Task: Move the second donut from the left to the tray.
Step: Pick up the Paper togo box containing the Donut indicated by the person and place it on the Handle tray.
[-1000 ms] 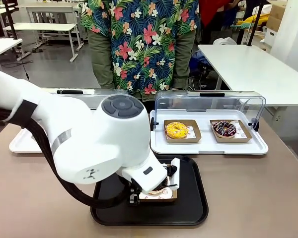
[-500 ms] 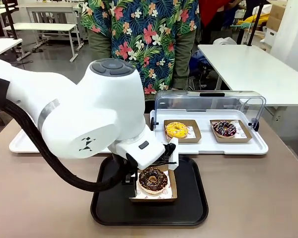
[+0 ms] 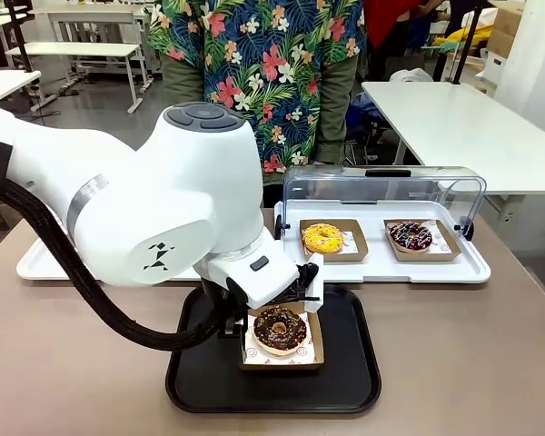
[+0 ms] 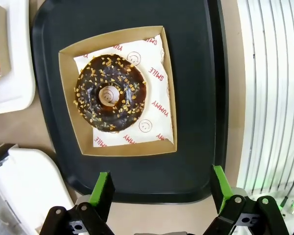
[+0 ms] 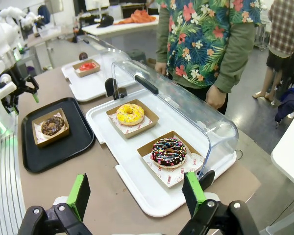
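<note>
The second donut from the left (image 3: pixel 280 329), chocolate-frosted with pale sprinkles, sits in its brown cardboard holder (image 3: pixel 315 356) on the black tray (image 3: pixel 345 381). In the left wrist view the donut (image 4: pixel 110 93) lies in its holder on the tray (image 4: pixel 54 49). My left gripper (image 4: pixel 161 178) hangs open above the tray's left side with nothing between its fingers. From the front, the left arm's big white body sits above that gripper (image 3: pixel 302 292), just behind the holder. My right gripper (image 5: pixel 136 190) is open and empty, off to the side, looking at the donut (image 5: pixel 52 125) on the tray (image 5: pixel 63 152).
Behind the black tray stands a white tray (image 3: pixel 381 271) with its clear lid (image 3: pixel 381 186) raised, holding a yellow donut (image 3: pixel 322 238) and a dark multicoloured-sprinkle donut (image 3: pixel 410 236). A second white tray (image 5: pixel 95 85) holds a red donut (image 5: pixel 88 66). A person in a floral shirt (image 3: pixel 254 82) stands across the table.
My left gripper opened and let go of the holder, then rose and drew back. The donut, covered by the arm a second ago, now lies in plain sight on the tray.
</note>
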`<state>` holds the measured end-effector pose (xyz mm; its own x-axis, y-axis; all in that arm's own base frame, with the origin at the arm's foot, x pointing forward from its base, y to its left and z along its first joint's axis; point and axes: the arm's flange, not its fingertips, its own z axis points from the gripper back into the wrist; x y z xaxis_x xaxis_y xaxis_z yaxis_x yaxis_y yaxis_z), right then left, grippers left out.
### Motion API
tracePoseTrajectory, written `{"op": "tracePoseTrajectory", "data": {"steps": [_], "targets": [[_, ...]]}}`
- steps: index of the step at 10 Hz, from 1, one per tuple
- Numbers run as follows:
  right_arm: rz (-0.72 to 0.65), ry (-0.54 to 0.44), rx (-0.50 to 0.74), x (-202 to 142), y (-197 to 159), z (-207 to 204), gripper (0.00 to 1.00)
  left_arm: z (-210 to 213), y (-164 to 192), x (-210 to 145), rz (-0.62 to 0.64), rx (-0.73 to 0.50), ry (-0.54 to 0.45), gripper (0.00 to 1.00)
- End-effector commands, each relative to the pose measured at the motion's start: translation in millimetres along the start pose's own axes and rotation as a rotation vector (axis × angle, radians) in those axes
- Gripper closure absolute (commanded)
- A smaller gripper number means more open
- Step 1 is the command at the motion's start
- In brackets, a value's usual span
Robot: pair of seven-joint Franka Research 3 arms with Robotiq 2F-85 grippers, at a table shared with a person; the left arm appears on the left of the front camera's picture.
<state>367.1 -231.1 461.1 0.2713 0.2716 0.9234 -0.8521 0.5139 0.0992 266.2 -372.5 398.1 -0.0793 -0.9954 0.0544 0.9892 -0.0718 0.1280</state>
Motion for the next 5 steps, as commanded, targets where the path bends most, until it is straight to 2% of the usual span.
{"op": "tracePoseTrajectory", "data": {"steps": [1,5], "targets": [[0.028,-0.028,-0.006,2.0,-3.3,0.0,0.0,0.8,-0.1,0.9,0.006,0.014,-0.008,0.0],[0.028,-0.028,-0.006,2.0,-3.3,0.0,0.0,0.8,-0.1,0.9,0.006,0.014,-0.008,0.0]]}}
